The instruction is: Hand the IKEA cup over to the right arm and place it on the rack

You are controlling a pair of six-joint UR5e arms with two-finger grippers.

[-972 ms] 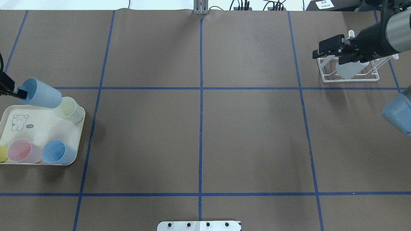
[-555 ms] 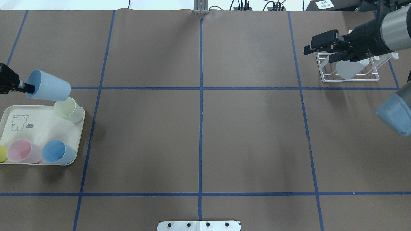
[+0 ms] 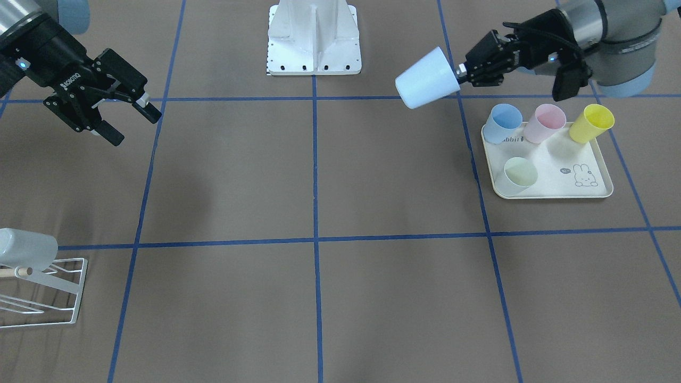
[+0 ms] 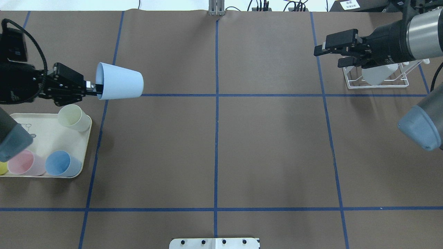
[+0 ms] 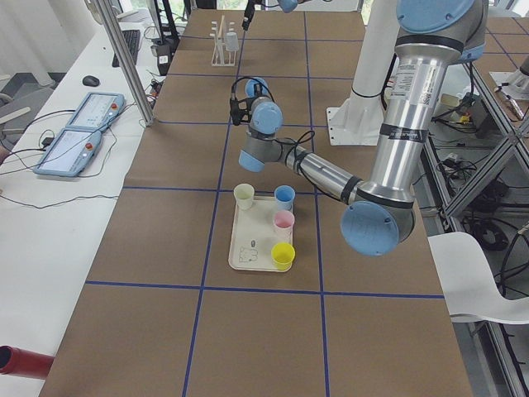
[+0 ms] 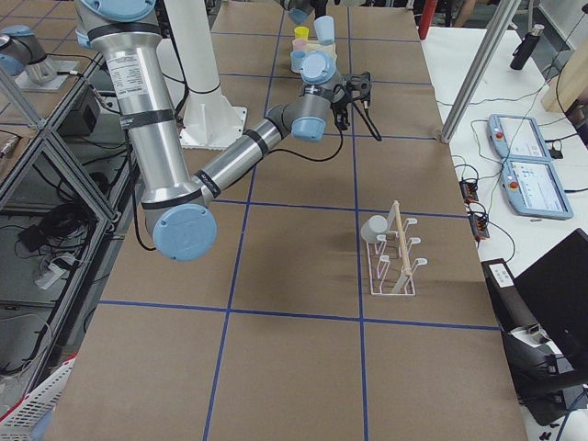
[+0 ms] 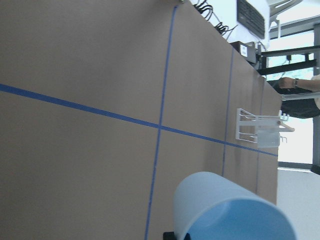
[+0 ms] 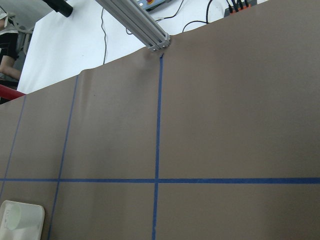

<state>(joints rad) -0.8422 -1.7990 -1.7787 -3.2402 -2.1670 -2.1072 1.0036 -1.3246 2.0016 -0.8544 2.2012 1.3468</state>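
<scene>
Overhead exterior, pale blue cup [image 4: 121, 84] sideways, rim pinched by left gripper [image 4: 95, 90]

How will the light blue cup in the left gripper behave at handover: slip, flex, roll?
Probably light: the left gripper holds the light blue cup sideways by a rim pinch alone. Its smooth, tapered wall could slip from a squeeze across the body. If dropped, it would likely roll in an arc.
</scene>
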